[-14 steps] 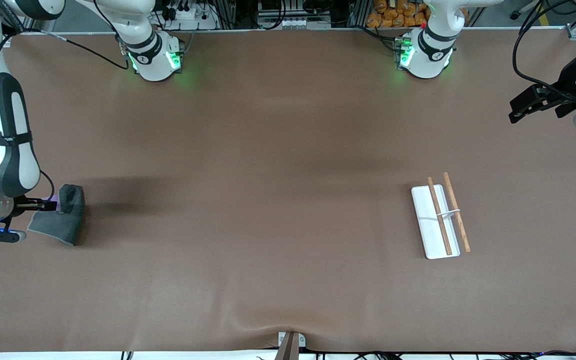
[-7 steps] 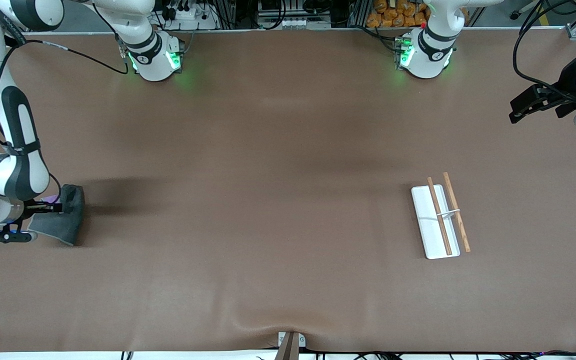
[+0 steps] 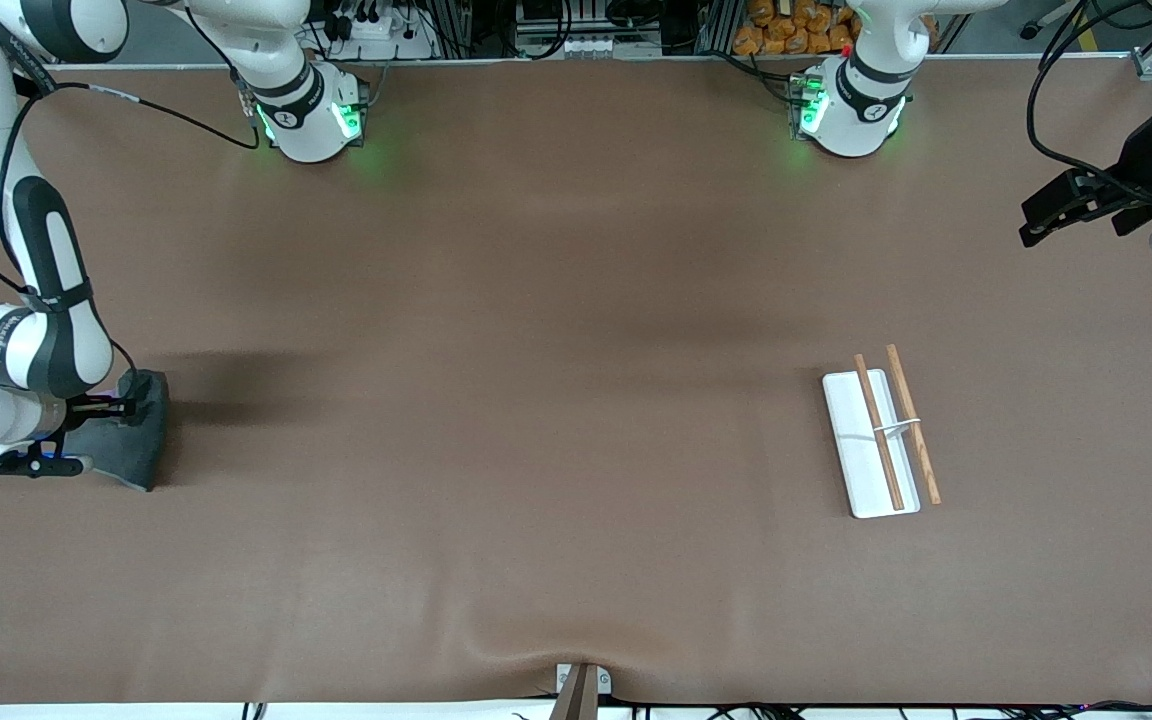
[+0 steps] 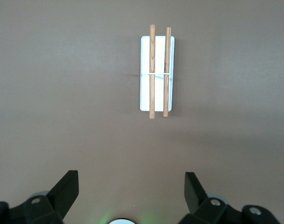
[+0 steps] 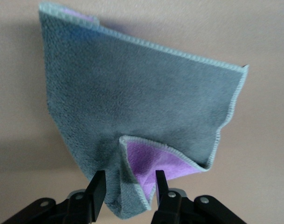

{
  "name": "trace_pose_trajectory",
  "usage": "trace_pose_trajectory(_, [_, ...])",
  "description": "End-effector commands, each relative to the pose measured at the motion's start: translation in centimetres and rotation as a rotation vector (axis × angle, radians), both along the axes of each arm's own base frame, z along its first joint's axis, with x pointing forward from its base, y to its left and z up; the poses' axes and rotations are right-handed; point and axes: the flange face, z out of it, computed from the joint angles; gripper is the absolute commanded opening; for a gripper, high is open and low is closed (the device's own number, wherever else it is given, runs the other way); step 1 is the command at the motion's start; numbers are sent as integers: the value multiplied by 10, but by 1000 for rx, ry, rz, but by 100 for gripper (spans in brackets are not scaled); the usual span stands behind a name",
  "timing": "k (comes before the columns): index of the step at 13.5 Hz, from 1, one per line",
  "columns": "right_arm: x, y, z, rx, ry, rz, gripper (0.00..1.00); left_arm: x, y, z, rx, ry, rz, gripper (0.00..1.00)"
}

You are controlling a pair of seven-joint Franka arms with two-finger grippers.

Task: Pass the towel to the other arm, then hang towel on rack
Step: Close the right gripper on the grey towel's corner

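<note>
Right wrist view shows one towel, grey side up with a purple flap turned out near the fingers, which are still about half open. The right gripper is thus still closing and does not yet grip the towel, while the cloth spreads over the brown table.

In the front view the towel lies at the right arm's end of the table, with the right gripper over it, not yet gripping.

One rack sits flat toward the left arm's end of the table, well apart from the towel: a white base carrying two brown rods joined by one small white crosspiece.

The left gripper waits in the air over the table's edge at its own end. In the left wrist view its fingers stand wide apart and hold nothing, with the rack below them.
</note>
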Motion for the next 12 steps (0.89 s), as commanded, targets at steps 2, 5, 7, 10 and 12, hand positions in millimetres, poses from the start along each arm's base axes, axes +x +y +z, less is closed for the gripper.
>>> trace_pose_trajectory(2, [-6,-3,-8,30,-3,-13,40,1,0,3,-13,-11,-1,100])
trace_pose_trajectory(5, [-7,-3,-8,31,-1,-12,19,3,-2,-4,-11,1,-5,100])
trace_pose_trajectory(7, [-7,-3,-8,31,-1,-12,9,4,-3,-5,-12,5,-7,100])
trace_pose_trajectory(10, [-5,3,-5,33,2,-9,0,9,-4,-9,-14,0,-9,100])
trace_pose_trajectory(12, [-4,10,1,50,17,-21,0,10,-4,-10,-14,-4,-9,100])
